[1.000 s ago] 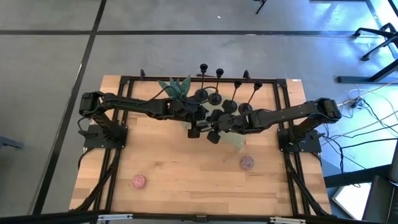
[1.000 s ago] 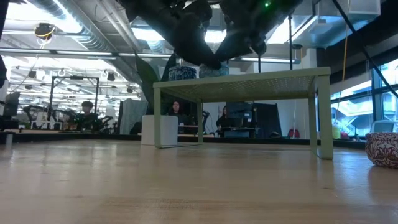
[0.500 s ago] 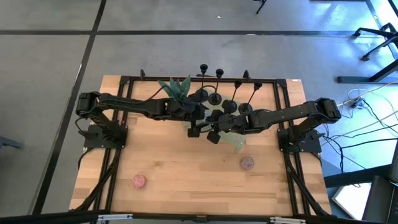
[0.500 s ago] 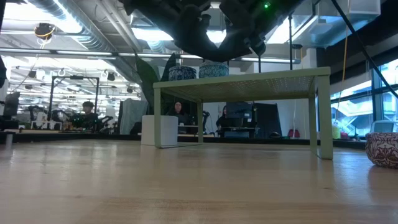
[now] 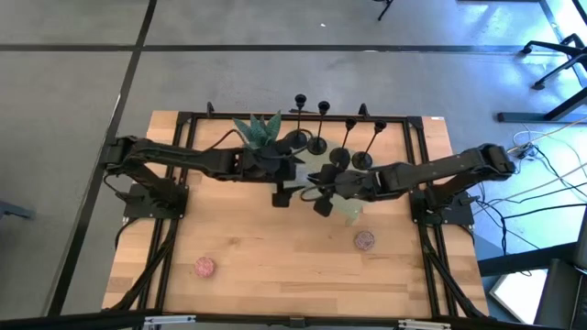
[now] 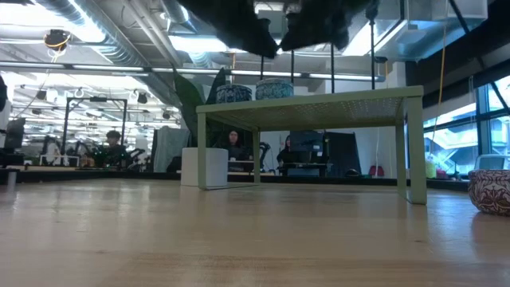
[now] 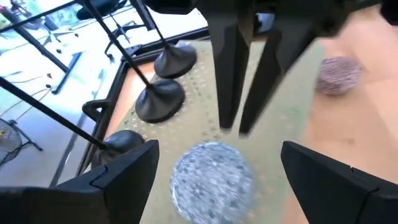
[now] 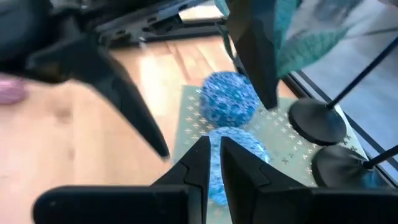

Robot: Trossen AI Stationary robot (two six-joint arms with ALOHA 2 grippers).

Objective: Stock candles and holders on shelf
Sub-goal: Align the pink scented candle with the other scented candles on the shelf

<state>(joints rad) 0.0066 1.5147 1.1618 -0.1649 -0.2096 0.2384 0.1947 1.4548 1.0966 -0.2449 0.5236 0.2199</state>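
Observation:
Two bluish-grey candles (image 8: 230, 96) (image 8: 242, 152) lie on the pale green shelf (image 6: 319, 108); the low view shows them on its left part (image 6: 233, 93) (image 6: 273, 88). Several black holders (image 5: 316, 142) stand by their disc bases along the shelf's far side. Two pink candles (image 5: 204, 267) (image 5: 364, 240) lie on the wooden table nearer the front. My left gripper (image 7: 219, 149) hangs open above one bluish-grey candle (image 7: 211, 171), clear of it. My right gripper (image 8: 214, 143) is shut and hovers close beside it, above the shelf (image 5: 321, 206).
A green-leaved plant (image 5: 259, 128) in a white pot (image 6: 205, 167) stands at the shelf's far left. A black frame (image 5: 183, 119) runs around the table. Open wood lies between the shelf and the near edge. People sit in the room beyond.
Both grippers have risen from just above the shelf top and drawn a little toward the table's near edge. The left one stays open, the right one shut. The second bluish-grey candle, partly hidden behind them a second ago, now shows fully on the shelf.

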